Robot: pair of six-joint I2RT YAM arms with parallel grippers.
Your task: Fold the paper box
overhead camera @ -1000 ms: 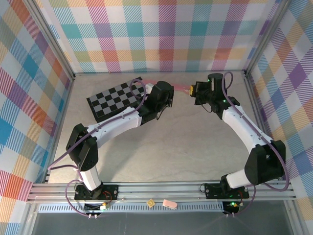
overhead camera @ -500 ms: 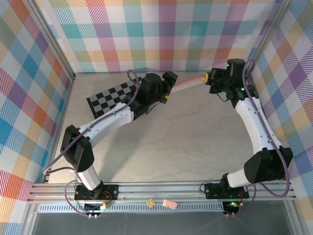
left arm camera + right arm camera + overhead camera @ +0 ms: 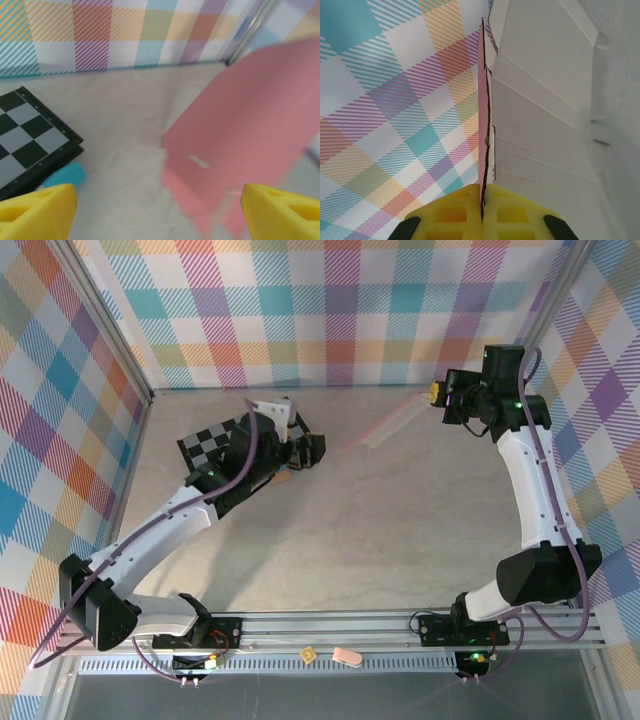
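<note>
One edge pinch was all you had: your right gripper (image 3: 482, 212) was clamped on the paper box (image 3: 385, 425), slanting over the table (image 3: 380, 530) far side, your left gripper (image 3: 157, 212) gaped empty near it, so the thin card could twist or slip.

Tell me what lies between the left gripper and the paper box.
In the top external view, just bare table lies between the open left gripper and the near end of the paper box.

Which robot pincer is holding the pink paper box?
The right pincer: its yellow tips are pinched shut on the edge of the paper box. The left pincer is wide open, gripping nothing.
</note>
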